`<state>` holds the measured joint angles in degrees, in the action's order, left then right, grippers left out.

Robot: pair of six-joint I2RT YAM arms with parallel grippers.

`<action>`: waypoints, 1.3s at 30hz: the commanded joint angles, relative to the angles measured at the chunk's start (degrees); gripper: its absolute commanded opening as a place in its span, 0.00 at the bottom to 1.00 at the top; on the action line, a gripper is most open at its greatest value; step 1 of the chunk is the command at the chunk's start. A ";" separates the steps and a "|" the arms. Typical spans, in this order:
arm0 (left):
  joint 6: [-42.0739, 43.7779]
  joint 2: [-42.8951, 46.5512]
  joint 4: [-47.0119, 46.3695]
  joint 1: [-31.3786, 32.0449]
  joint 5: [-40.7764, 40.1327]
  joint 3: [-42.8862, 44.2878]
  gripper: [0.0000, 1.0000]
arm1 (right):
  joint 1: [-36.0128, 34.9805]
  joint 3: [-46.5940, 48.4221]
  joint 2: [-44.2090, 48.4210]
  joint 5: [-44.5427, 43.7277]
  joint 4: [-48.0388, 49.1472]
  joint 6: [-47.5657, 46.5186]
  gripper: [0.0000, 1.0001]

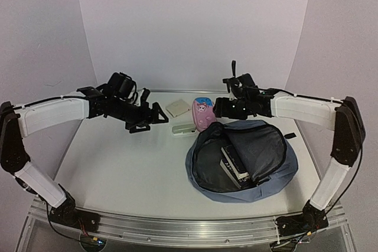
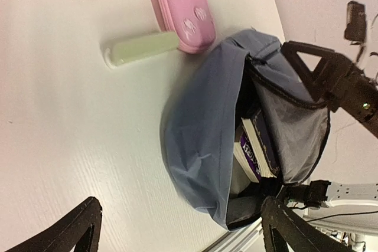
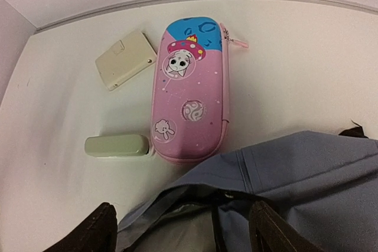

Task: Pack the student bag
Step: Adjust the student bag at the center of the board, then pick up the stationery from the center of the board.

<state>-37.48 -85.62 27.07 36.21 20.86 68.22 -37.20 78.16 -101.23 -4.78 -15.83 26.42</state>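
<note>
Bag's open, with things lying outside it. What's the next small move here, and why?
Probably lower the right gripper onto the pink pencil case, which lies just ahead of its open fingers, and grip it. The pink pencil case, green case and beige box lie outside the student bag, and the open left gripper hangs beside them, empty.
</note>
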 commanded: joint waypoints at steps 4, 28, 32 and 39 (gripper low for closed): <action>9.18 7.13 7.52 -9.28 -0.18 3.91 0.94 | 6.43 11.60 -12.84 10.32 2.02 -1.92 0.67; 17.11 13.70 -5.01 -21.61 0.80 -10.98 0.95 | 13.62 27.46 -36.00 33.73 3.39 -3.58 0.52; 17.00 12.01 -4.86 -21.62 2.53 -10.57 0.95 | 13.59 28.70 -38.19 34.90 3.99 -2.70 0.52; 16.89 10.54 -5.00 -21.71 4.40 -10.22 0.95 | 13.59 30.66 -41.52 38.86 6.89 -0.09 0.50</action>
<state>-21.26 -74.65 24.02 14.81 23.39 56.97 -23.14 106.98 -139.75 30.62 -10.87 24.63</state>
